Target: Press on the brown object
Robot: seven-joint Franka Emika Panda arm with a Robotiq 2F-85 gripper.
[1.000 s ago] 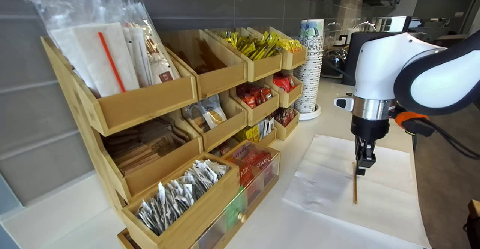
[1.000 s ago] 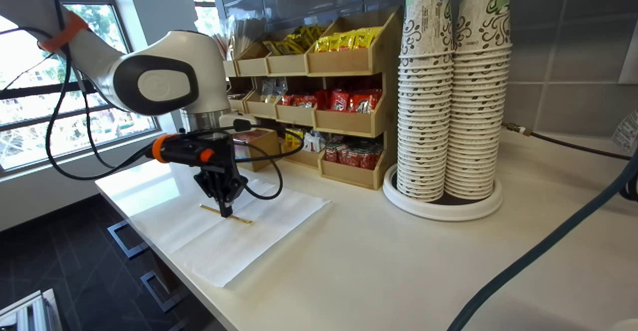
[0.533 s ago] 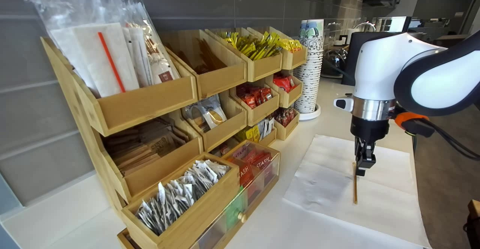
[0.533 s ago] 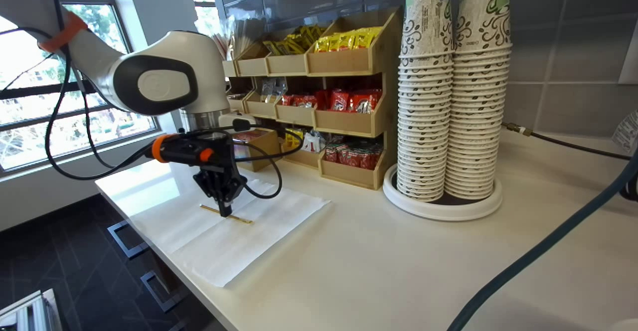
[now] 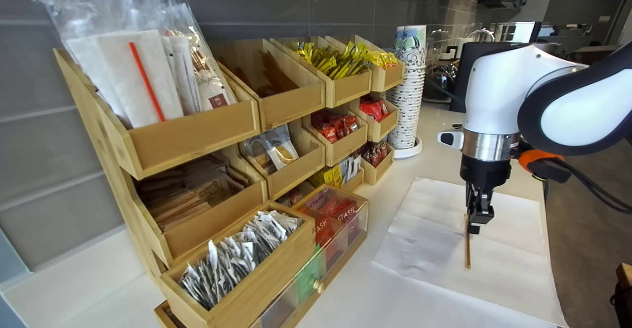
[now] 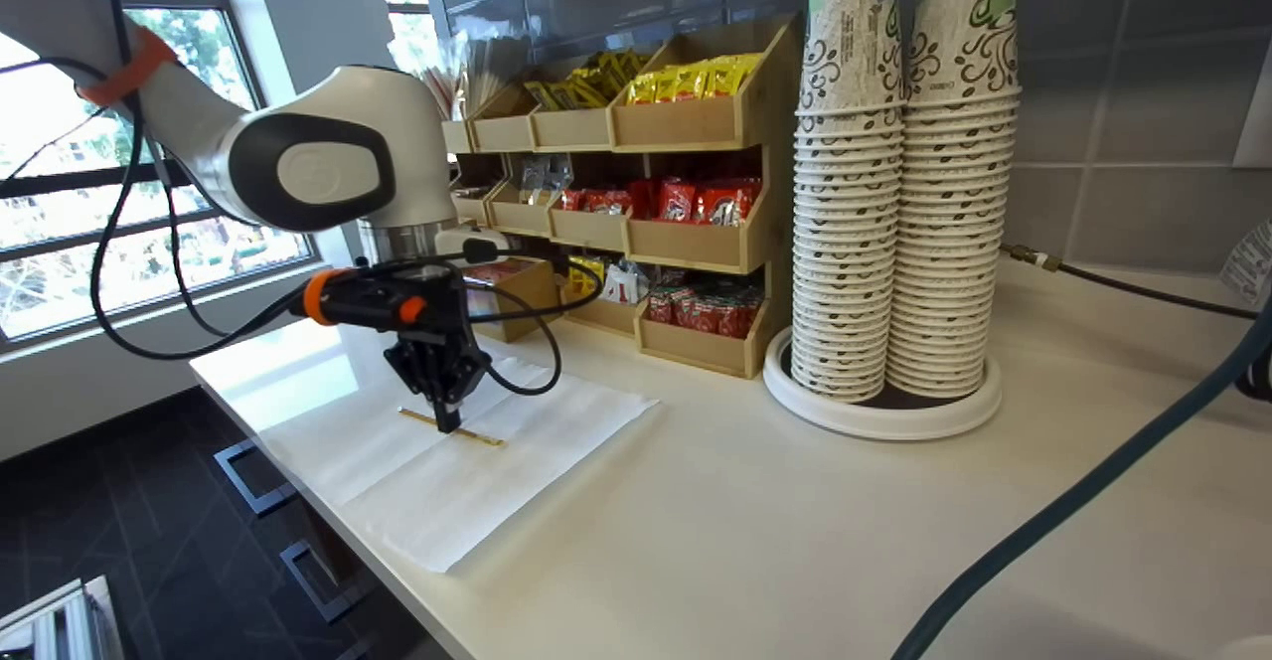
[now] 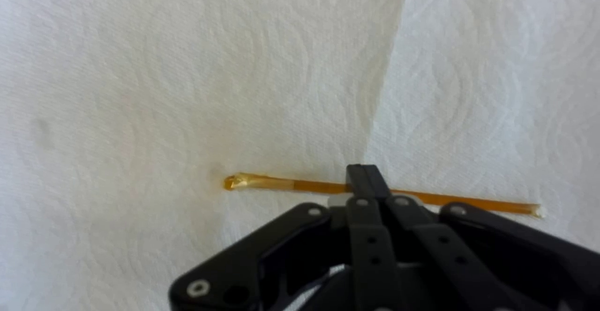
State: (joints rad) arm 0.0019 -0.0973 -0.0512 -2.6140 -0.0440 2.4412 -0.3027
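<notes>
Countertop point(image 6: 755, 521): pale, smooth slab; a paper towel point(image 5: 419, 249) is laid flat on it.

Robot arm point(image 6: 412, 133): rounded white casing trimmed in black, suspended above the paper towel.

Tiered bin rack point(image 6: 780, 193): light wood, straight-sided, stood to one side of the paper towel. In its upper bins are kept a clear plastic bag point(image 5: 123, 9) of white-wrapped goods point(image 5: 118, 78), slender brown items point(image 5: 277, 73) and yellow packets point(image 5: 340, 61); in those beneath, brown paper goods point(image 5: 197, 189), printed pouches point(image 5: 281, 150) and red packets point(image 5: 340, 130).

Paper towel: white, quilted with embossed curls, marked by a crease.

Cup stacks point(image 6: 845, 243): two, patterned paper, nested rim-down; held in a round white tray point(image 6: 889, 428) apart from the paper towel.

Clear-fronted wooden box point(image 5: 282, 304): fitted with a round knob point(image 5: 318, 285); STASH packets point(image 5: 343, 214) held in it; placed on the rack side of the paper towel.

Open-topped wooden box point(image 5: 276, 271): oblong; packed with white paper packets point(image 5: 237, 254); placed farther from the paper towel.

Gripper point(image 7: 363, 173): black, angular, jointed; fingers held together over the orange-brown stick point(image 7: 323, 187), near its middle. Whether contact is made cannot be told.

Orange-brown stick: straight, thin, glossy, translucent, its ends paler and one crinkled. It is laid flat on the paper towel, its long axis set roughly square to the crease. In the wrist view it is seen nearly level, the right end slightly lower.
</notes>
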